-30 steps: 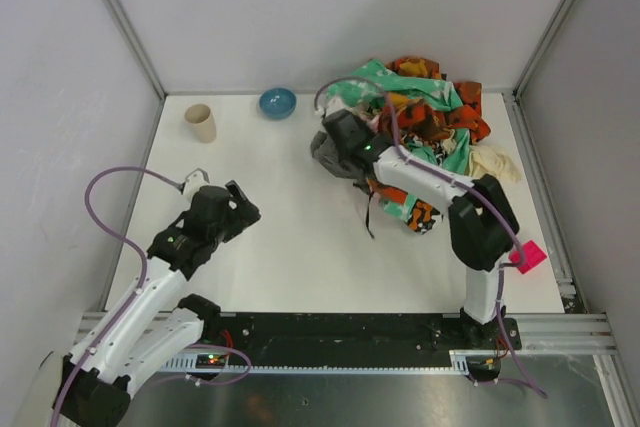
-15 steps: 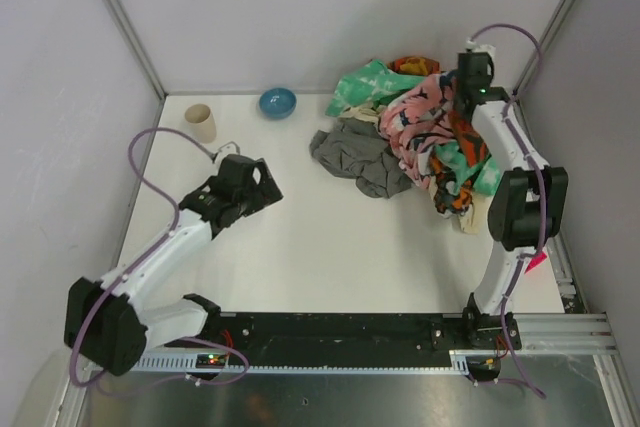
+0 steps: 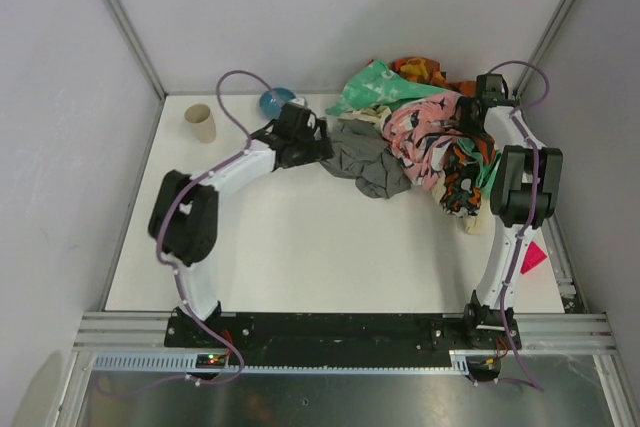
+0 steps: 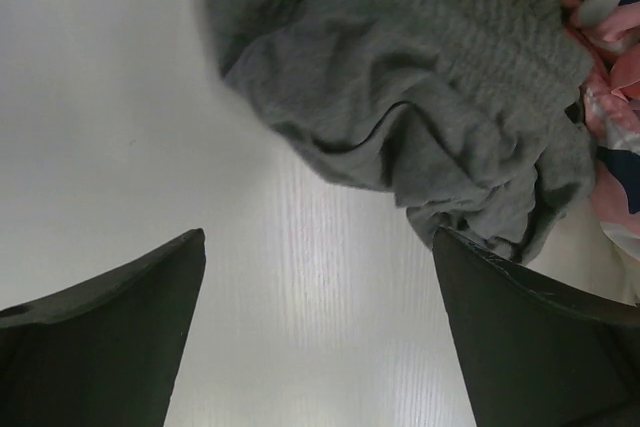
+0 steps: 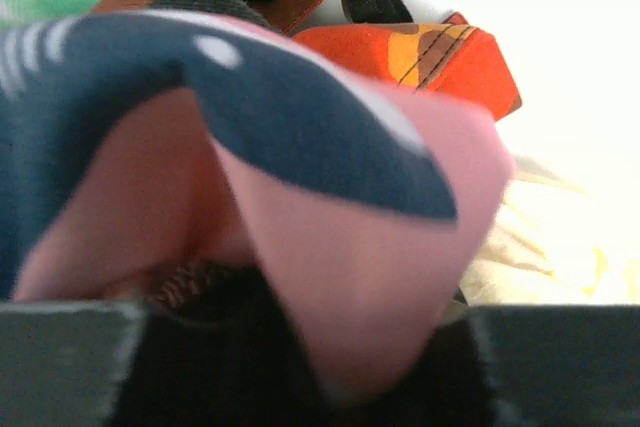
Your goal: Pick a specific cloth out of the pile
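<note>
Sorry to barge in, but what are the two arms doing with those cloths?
The left gripper, wide open, hovers just short of the grey cloth, not yet touching it; that cloth lies crumpled at the left edge of the pile. The right gripper is at the pile's far right with a fold of the pink floral cloth between its fingers; whether it grips is unclear.

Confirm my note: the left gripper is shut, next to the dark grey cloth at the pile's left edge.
No: the left gripper is open, not shut, next to the dark grey cloth at the left edge of the pile. The left wrist view shows its fingers spread wide.
</note>
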